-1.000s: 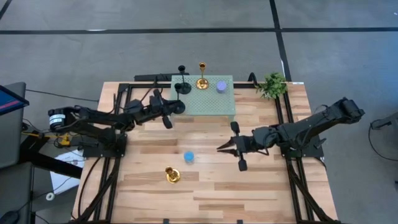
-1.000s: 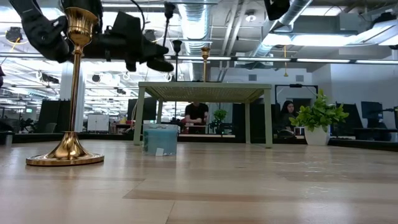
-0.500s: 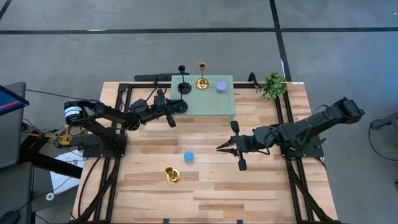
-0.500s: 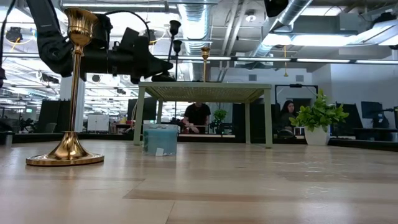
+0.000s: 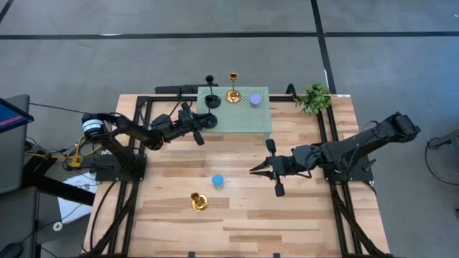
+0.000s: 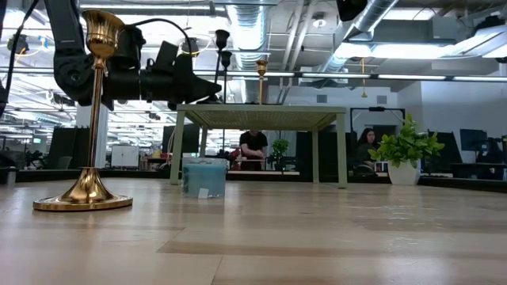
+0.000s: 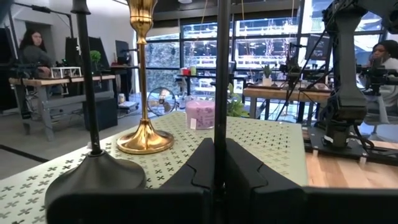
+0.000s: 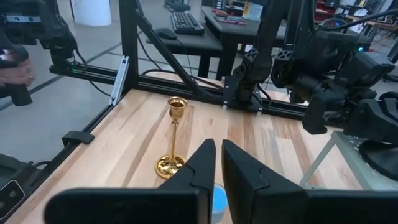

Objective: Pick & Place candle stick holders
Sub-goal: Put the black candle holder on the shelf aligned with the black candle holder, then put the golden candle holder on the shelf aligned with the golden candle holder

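My left gripper (image 5: 203, 126) is shut on a black candle stick holder (image 7: 219, 74) at the near left corner of the pale green perforated stand (image 5: 247, 118). A second black holder (image 7: 91, 168), a gold holder (image 5: 232, 93) and a purple cylinder (image 5: 255, 99) stand on the stand. A blue cylinder (image 5: 218, 180) and a second gold holder (image 5: 199, 202) stand on the wooden table. My right gripper (image 5: 254, 170) is shut and empty, above the table to the right of the blue cylinder. My left gripper pinches the black holder's slim stem (image 7: 219, 143) between its two fingers. The fingers come in level from the table's left and lie across the stem. The holder stands upright in the hold. Its base is down at the top of the stand.
A small green leafy plant (image 5: 313, 97) stands at the table's far right corner. Black frame rails (image 5: 326, 132) run along the table's left and right sides. People sit at desks (image 6: 252, 149) in the room beyond.
My left gripper has carried the black holder down and a little toward the stand's near left corner, keeping it upright. The left arm's base joints have swung toward the stand. My right arm has kept still.
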